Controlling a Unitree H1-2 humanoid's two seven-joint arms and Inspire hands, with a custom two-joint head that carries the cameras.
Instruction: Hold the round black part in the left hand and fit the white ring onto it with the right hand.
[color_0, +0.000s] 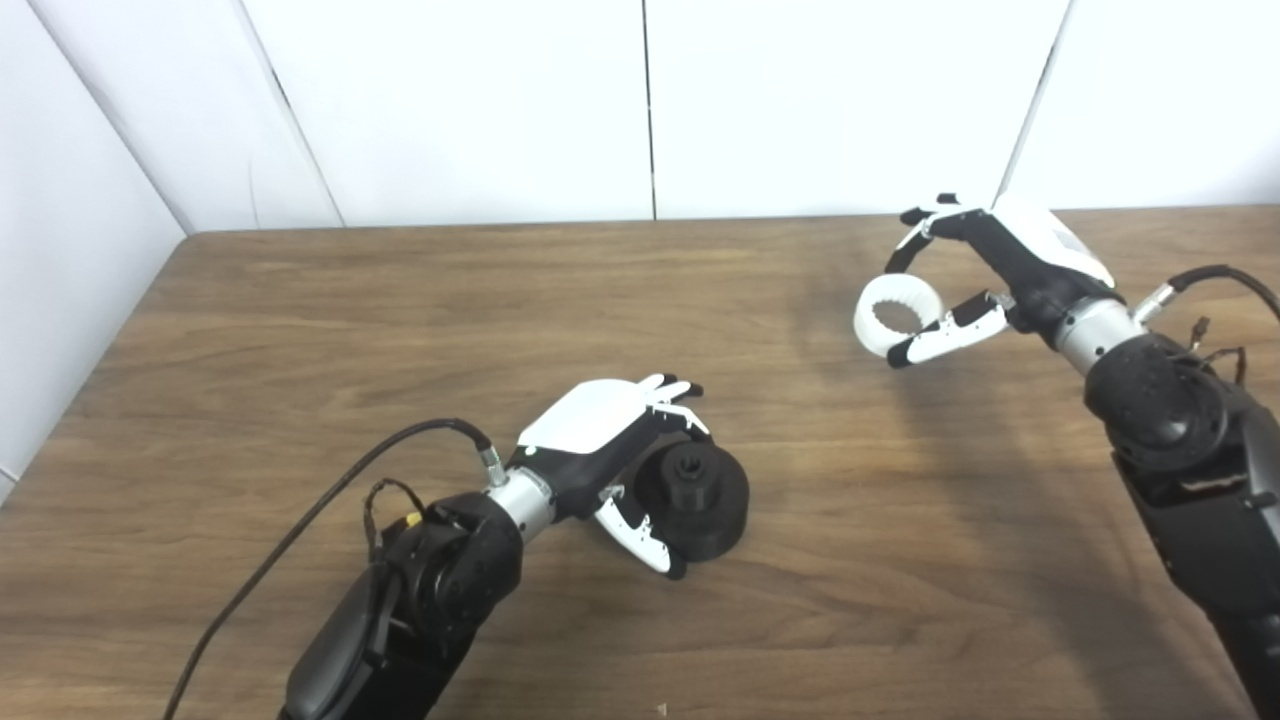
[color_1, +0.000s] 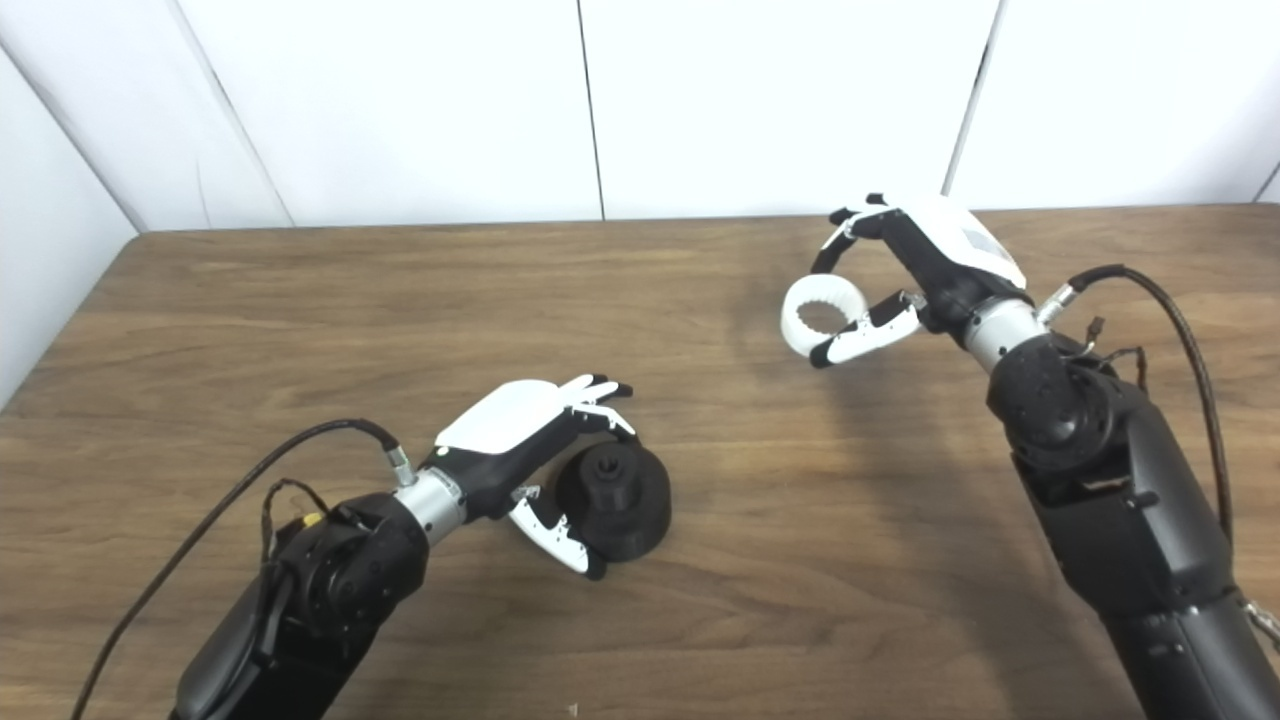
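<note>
The round black part sits on the wooden table near the middle front, with a short hub pointing up. My left hand wraps it from the left, fingers behind and thumb in front, touching its rim. My right hand is raised at the right and is shut on the white ring, which it holds between the fingers above and the thumb below. The ring is well to the right of and beyond the black part. Both also show in the right eye view: part, ring.
White wall panels stand behind the table's far edge. A black cable runs from my left wrist over the table; another cable loops from my right wrist.
</note>
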